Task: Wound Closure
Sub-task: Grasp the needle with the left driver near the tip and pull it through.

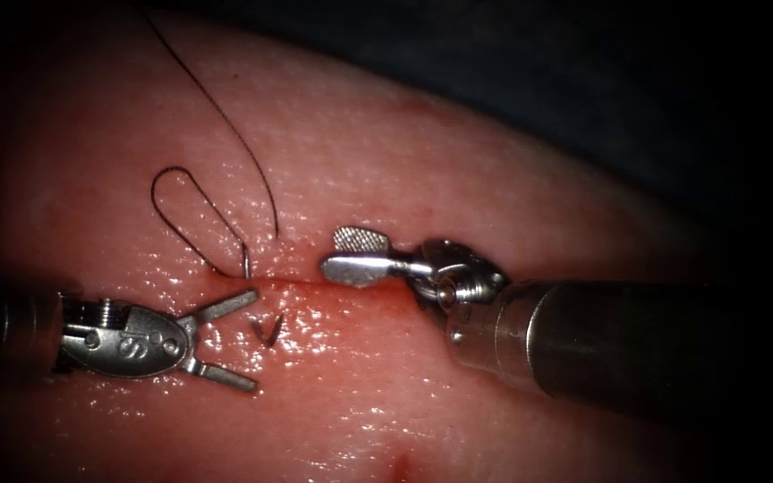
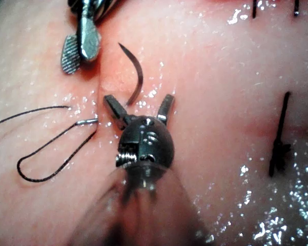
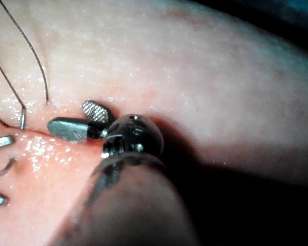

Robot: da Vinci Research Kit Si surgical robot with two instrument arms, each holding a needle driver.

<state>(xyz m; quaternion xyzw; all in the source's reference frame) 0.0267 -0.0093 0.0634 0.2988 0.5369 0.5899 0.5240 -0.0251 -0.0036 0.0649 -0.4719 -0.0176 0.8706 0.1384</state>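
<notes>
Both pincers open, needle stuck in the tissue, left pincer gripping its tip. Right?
Not quite. The left pincer is open and grips nothing: in the endoscope view the needle's tip pokes out of the tissue free between its jaws. The rest holds: right pincer open, needle in the tissue.

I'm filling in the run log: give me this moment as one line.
left gripper: open, holds nothing | right gripper: open, holds nothing | needle: in tissue, tip out below the cut | thread: loop above cut
</notes>
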